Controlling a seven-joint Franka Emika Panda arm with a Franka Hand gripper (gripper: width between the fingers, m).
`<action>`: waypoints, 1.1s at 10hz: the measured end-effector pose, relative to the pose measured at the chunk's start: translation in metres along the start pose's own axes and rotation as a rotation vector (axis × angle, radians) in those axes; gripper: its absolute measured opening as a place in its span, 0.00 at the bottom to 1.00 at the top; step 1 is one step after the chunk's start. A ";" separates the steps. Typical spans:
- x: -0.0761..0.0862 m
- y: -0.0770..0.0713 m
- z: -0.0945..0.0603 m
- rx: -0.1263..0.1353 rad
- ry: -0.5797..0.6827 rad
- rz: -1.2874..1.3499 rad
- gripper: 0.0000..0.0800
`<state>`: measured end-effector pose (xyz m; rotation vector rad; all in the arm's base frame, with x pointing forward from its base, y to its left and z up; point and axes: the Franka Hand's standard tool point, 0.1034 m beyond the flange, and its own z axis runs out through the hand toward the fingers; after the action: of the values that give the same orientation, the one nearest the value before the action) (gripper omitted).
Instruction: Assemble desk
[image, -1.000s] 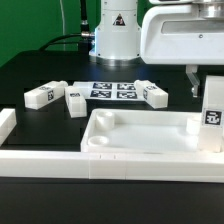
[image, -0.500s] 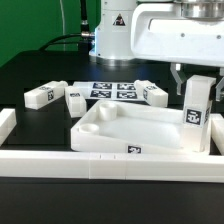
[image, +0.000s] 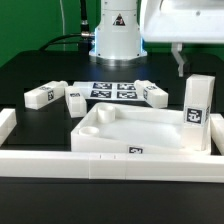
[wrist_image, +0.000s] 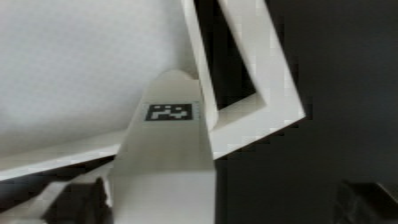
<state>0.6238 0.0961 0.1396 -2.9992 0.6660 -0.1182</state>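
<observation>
The tabletop lies sockets-up in the near middle of the scene. Its near right corner is against the near bar, probably so the bar braces it against pushing. One leg stands upright at the tabletop's end on the exterior view's right, over a corner socket, where it has to be to get fixed. How deep it sits is hidden. The gripper hangs just above the leg with its jaws apart. One finger is clear of the leg's top, and the wrist view shows the leg between the fingers with a gap, so nothing is gripped. Three spare legs lie far back beside the marker board, likely parked within reach but out of the way
</observation>
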 end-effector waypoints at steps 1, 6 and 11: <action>-0.008 0.005 -0.003 0.002 0.003 -0.050 0.81; -0.025 0.004 -0.005 0.006 0.006 -0.021 0.81; -0.029 0.014 -0.007 -0.004 -0.043 -0.257 0.81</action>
<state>0.5909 0.0955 0.1434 -3.0666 0.2750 -0.0649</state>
